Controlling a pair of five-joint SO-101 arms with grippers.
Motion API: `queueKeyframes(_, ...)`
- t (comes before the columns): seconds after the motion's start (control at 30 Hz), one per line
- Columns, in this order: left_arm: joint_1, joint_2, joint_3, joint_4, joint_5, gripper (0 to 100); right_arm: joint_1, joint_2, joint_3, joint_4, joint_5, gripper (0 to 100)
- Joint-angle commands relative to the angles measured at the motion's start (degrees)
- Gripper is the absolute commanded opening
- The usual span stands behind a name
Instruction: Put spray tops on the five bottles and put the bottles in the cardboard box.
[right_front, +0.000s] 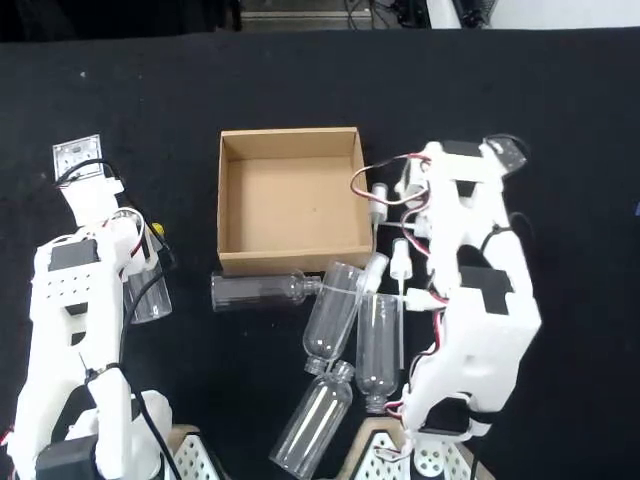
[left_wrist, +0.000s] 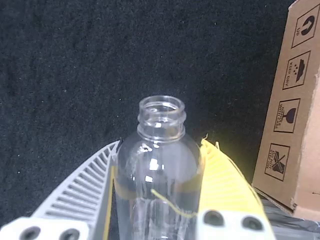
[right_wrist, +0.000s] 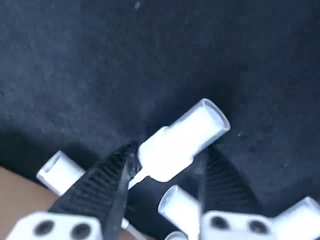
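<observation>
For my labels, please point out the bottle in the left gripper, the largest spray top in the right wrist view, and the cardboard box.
Bottle (left_wrist: 161, 120): left wrist view, on its neck.
Spray top (right_wrist: 182, 140): right wrist view, on its body.
Cardboard box (right_front: 290, 262): high view, on its near wall.

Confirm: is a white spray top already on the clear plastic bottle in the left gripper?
No: the clear plastic bottle in the left gripper has an open, bare threaded neck.

Bottle (left_wrist: 160, 165) base cut off at view's edge; spray tops (right_front: 400, 258) partly hidden under right arm (right_front: 480, 300)
</observation>
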Motion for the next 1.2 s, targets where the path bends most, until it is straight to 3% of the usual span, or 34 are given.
queueKeyframes(0.0,0.0,-0.6,-0.6,-0.6,0.6,3,3.0,-0.7,-5.0,-0.8,7.7,4.9)
queueKeyframes(0.47,-0.1,-0.6,-0.6,-0.5,0.6,3,14.3,-0.3,-36.3,20.2,40.3,5.0)
queueKeyframes(0.67,-0.1,-0.6,-0.6,-0.5,0.6,3,15.9,-0.2,-45.1,29.0,69.5,5.0)
queueKeyframes(0.77,-0.1,-0.6,0.0,-0.9,0.6,3,17.7,-0.2,-45.5,31.6,88.0,5.0)
queueKeyframes(0.87,-0.1,-0.6,0.2,-1.1,0.5,3,21.2,0.7,-43.1,31.6,100.7,4.7)
queueKeyframes(1.17,0.0,-0.6,0.1,-1.1,0.5,3,31.9,9.7,-30.8,19.8,112.4,4.6)
